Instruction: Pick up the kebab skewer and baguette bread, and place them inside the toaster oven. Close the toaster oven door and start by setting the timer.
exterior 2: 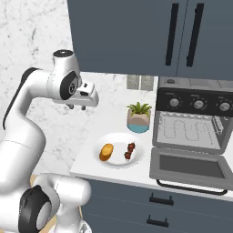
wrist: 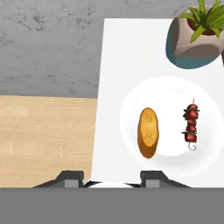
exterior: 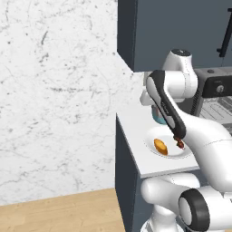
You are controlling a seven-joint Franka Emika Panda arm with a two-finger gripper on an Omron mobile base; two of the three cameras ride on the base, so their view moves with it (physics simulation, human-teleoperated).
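Observation:
A white plate (exterior 2: pixel 119 160) on the counter holds the golden baguette bread (exterior 2: pixel 106 152) on its left and the dark reddish kebab skewer (exterior 2: pixel 129 151) on its right. In the hand view the baguette bread (wrist: pixel 148 132) and the kebab skewer (wrist: pixel 191 124) lie side by side, well below the hand. My gripper (exterior 2: pixel 76 108) hovers high over the counter's left end, up and left of the plate, open and empty. The toaster oven (exterior 2: pixel 193 103) stands to the right, its door (exterior 2: pixel 189 169) folded down flat and a wire rack (exterior 2: pixel 191 129) showing inside.
A potted plant (exterior 2: pixel 139 117) stands behind the plate, next to the oven. Dark cabinets (exterior 2: pixel 136 36) hang overhead. The counter's left edge (wrist: pixel 99 109) drops to the wood floor (wrist: pixel 43 140). My own arm covers part of the plate (exterior: pixel 156 135) in the left base view.

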